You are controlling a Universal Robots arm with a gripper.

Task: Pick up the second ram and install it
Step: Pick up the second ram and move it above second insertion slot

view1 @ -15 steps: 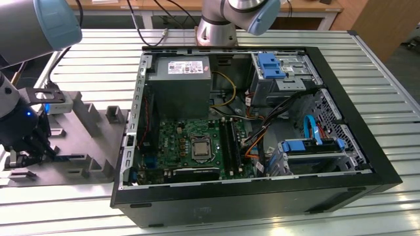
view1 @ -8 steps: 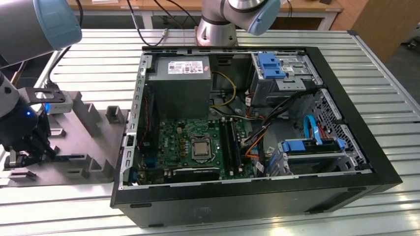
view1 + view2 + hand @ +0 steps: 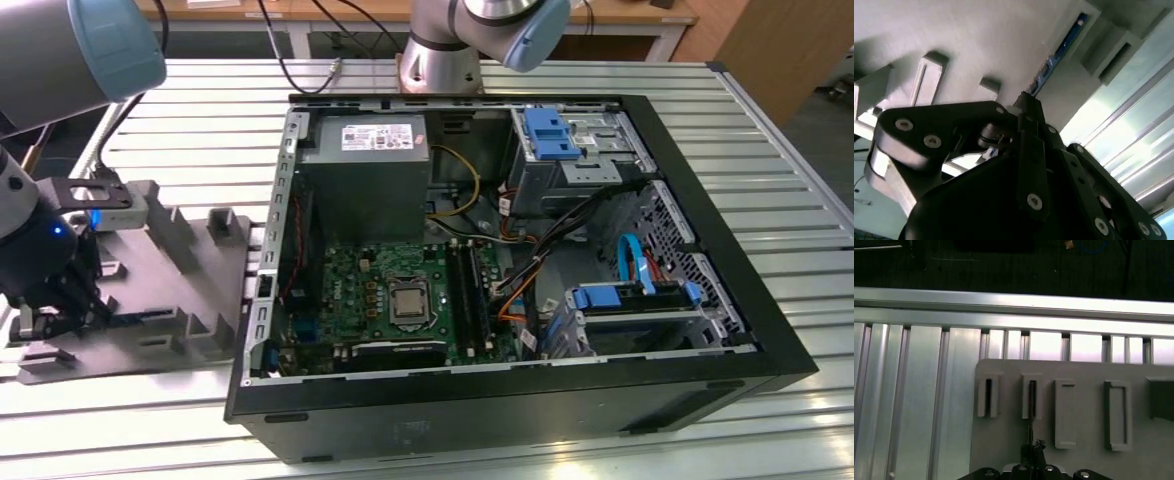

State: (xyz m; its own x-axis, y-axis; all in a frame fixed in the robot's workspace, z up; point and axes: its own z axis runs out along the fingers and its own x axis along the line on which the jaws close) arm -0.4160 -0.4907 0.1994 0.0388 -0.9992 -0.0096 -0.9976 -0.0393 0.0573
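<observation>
The second ram (image 3: pixel 1064 47) is a slim dark blue board standing on edge in a slot of the grey holder (image 3: pixel 979 35). My gripper (image 3: pixel 1026 102) sits at one end of it, its black fingers (image 3: pixel 1030 150) drawn together on the board's edge. In the first wrist view the ram (image 3: pixel 1032 397) appears edge-on as a thin dark line in a slot, with the gripper (image 3: pixel 1034 446) right at it. In the exterior view the gripper (image 3: pixel 47 315) hangs low over the grey holder (image 3: pixel 174 260) at that view's left, apart from the open computer case (image 3: pixel 667 180).
The green motherboard (image 3: pixel 387 290) with long black slots (image 3: pixel 467 290) lies inside the case, beside a grey power supply (image 3: pixel 360 170), cables and blue drive brackets (image 3: pixel 641 295). The holder has several other slots (image 3: pixel 1116 412). Ribbed aluminium table (image 3: pixel 200 130) surrounds everything.
</observation>
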